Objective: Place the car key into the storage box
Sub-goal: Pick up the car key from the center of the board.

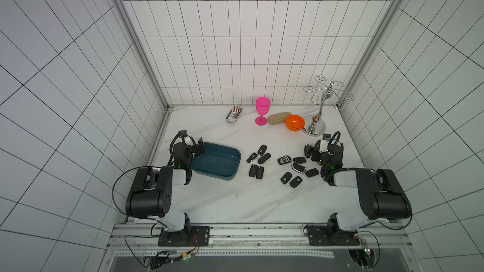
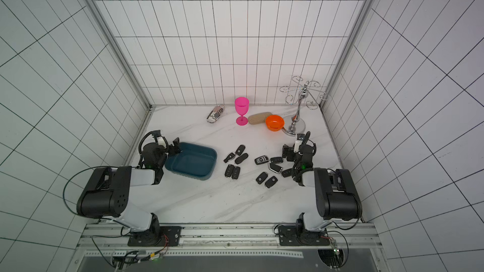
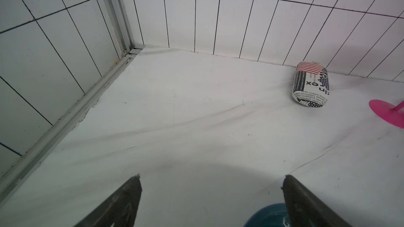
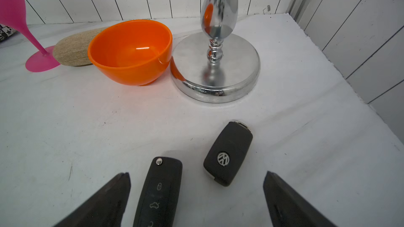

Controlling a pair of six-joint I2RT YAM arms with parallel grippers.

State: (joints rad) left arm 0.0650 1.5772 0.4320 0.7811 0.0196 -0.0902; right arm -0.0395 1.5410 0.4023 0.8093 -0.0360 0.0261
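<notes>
The storage box (image 1: 237, 154) (image 2: 213, 154), a shallow teal tub, sits empty at the left of the table; its corner (image 3: 269, 216) shows in the left wrist view. Several black car keys (image 1: 264, 158) (image 2: 241, 158) lie scattered between the box and the right arm. My left gripper (image 1: 195, 146) (image 3: 212, 179) hangs open over the box's far left corner and holds nothing. My right gripper (image 1: 310, 150) (image 4: 196, 174) is open just above the table. Between its fingers lie a car key with buttons (image 4: 159, 191) and one with a round logo (image 4: 228, 156), neither gripped.
Along the back wall stand a printed case (image 1: 234, 113) (image 3: 310, 84), a pink goblet (image 1: 262, 111), a tan case (image 1: 279, 118) (image 4: 74, 49), an orange bowl (image 1: 295, 122) (image 4: 131, 51) and a chrome stand (image 1: 315, 126) (image 4: 215, 68). Tiled walls enclose three sides.
</notes>
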